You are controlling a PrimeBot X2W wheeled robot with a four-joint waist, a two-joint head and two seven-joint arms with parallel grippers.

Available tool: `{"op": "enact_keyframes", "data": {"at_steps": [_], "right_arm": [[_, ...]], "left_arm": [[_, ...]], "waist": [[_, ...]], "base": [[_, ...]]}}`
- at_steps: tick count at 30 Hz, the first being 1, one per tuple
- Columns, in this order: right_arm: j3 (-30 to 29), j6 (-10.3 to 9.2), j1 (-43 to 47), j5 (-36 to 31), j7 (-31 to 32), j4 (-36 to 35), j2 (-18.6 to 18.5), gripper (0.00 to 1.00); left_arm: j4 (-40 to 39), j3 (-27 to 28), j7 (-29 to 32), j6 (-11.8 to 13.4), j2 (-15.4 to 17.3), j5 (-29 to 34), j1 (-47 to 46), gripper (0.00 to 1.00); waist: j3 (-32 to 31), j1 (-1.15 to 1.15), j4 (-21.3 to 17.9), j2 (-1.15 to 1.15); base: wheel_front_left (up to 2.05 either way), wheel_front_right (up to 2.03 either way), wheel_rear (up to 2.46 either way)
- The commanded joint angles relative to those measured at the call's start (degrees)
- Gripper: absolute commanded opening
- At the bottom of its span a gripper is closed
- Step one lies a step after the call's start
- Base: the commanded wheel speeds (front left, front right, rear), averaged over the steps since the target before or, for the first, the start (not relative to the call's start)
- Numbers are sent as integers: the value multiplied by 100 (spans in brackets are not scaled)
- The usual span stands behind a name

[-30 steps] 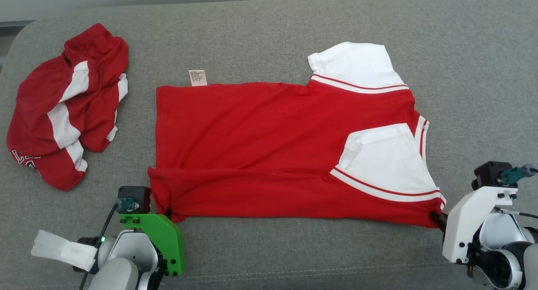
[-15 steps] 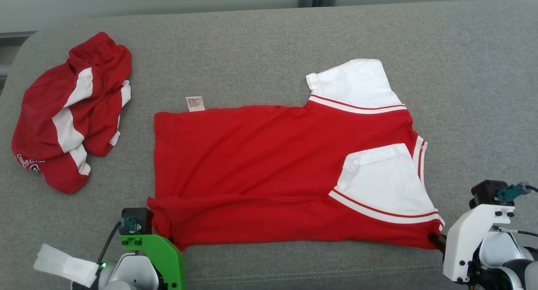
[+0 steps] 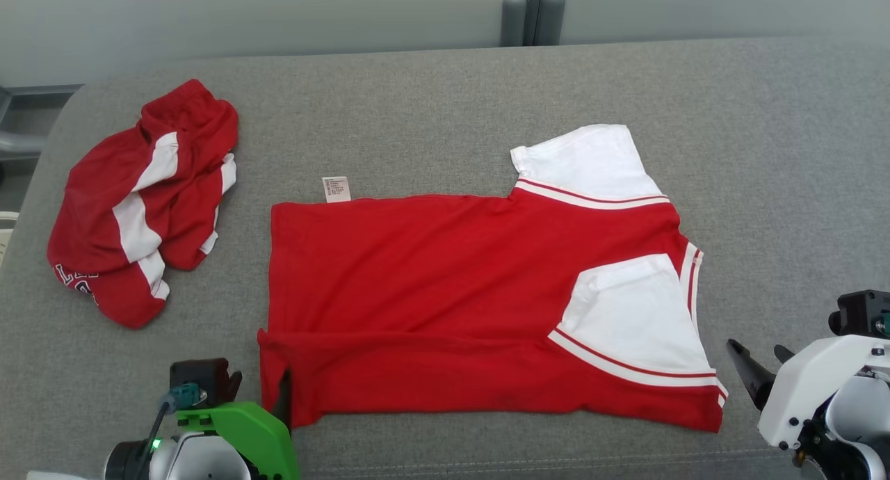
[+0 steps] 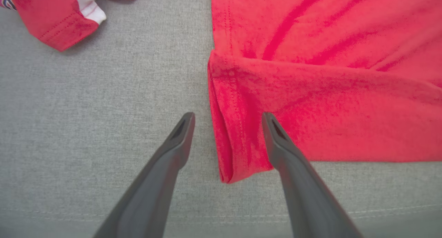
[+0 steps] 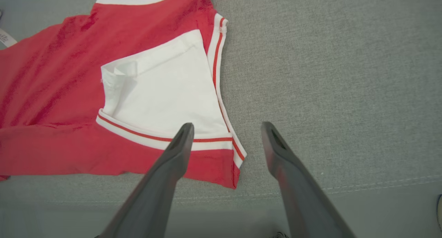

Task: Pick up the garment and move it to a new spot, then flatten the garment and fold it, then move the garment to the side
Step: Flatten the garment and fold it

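The garment (image 3: 445, 292), a red T-shirt with white sleeves, lies spread flat across the middle of the grey cushion (image 3: 431, 104), its near edge folded over into a band. In the head view my left gripper (image 3: 278, 396) stands at the near left corner. In the left wrist view that gripper (image 4: 228, 119) is open, its fingers (image 4: 179, 141) astride the folded corner (image 4: 238, 141) without pinching it. My right gripper (image 3: 761, 360) is open just right of the near right corner. In the right wrist view its fingers (image 5: 283, 155) hang spread over the shoulder corner (image 5: 221, 169).
A second red and white garment (image 3: 139, 202) lies crumpled at the far left, its edge also in the left wrist view (image 4: 51, 20). A white care label (image 3: 336, 189) sticks out from the shirt's far edge. The cushion's front seam (image 3: 521, 459) runs close to both grippers. Bare cushion lies to the right.
Both grippers have opened and let go of the shirt's near corners, and the right one now stands a little clear of its corner. The head camera has tilted, shifting the whole picture down.
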Motion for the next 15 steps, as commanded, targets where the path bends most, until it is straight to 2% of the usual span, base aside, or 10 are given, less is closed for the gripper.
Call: {"op": "enact_keyframes", "data": {"at_steps": [1,5,9,15], "right_arm": [[3,0,-31,47,-226,25,-10,100],[104,0,-12,136,-1100,241,-16,100],[349,0,-23,21,-2057,599,-13,100],[752,0,-183,12,-3289,1182,-15,100]], "left_arm": [[-37,30,-225,-17,9,57,60,100],[-80,191,-1287,-50,-138,127,25,100],[88,366,-2126,59,-368,116,-54,100],[317,412,-2885,13,-528,163,-128,100]], "waist": [[-114,0,45,0],[-285,0,93,0],[-462,0,134,0],[-705,0,170,0]], "base": [[0,0,0],[0,0,0],[0,0,0],[0,0,0]]}}
